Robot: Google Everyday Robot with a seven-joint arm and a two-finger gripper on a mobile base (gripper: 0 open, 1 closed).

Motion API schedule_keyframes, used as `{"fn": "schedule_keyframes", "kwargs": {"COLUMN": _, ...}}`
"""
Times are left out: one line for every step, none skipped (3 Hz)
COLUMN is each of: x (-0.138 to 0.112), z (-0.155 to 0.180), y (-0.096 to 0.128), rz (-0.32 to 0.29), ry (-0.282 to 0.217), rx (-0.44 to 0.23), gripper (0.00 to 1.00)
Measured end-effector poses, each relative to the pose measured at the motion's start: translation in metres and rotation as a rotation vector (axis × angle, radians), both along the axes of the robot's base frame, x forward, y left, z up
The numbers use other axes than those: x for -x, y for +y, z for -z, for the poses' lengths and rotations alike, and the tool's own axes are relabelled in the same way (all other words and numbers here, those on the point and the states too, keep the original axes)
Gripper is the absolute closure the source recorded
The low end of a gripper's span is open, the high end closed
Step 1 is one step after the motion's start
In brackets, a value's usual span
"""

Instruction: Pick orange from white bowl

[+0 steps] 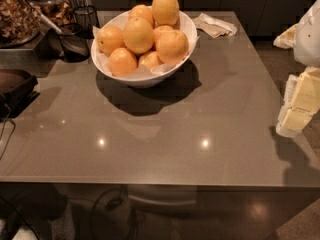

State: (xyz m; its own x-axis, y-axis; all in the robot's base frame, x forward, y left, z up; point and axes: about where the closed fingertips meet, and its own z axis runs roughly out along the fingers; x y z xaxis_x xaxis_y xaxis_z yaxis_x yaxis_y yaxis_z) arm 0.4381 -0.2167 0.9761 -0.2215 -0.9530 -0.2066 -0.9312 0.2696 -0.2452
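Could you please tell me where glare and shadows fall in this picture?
Camera view: two glints on the table; the bowl casts a dark shadow toward the near side; the gripper, at the right edge, darkens the table beneath it.

We see warm, dim light from above: two small glare spots shine on the glossy tabletop [165, 134], and the white bowl [142, 76] of oranges [138, 34] throws a dark shadow toward the near side. The claw [298, 106] hangs at the right edge, pale and bright, its shadow darkening the tabletop below it.
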Motion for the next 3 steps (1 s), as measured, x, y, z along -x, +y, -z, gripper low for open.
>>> {"fn": "schedule_keyframes", "kwargs": {"x": 0.000, "z": 0.000, "y": 0.000, "rz": 0.000, "ry": 0.000, "rx": 0.000, "gripper": 0.00}}
{"fn": "schedule_keyframes", "kwargs": {"x": -0.007, "z": -0.004, "y": 0.004, "rz": 0.010, "ry": -0.019, "rx": -0.045, "gripper": 0.00}}
{"fn": "schedule_keyframes", "kwargs": {"x": -0.028, "z": -0.005, "y": 0.016, "rz": 0.027, "ry": 0.002, "rx": -0.059, "gripper": 0.00}}
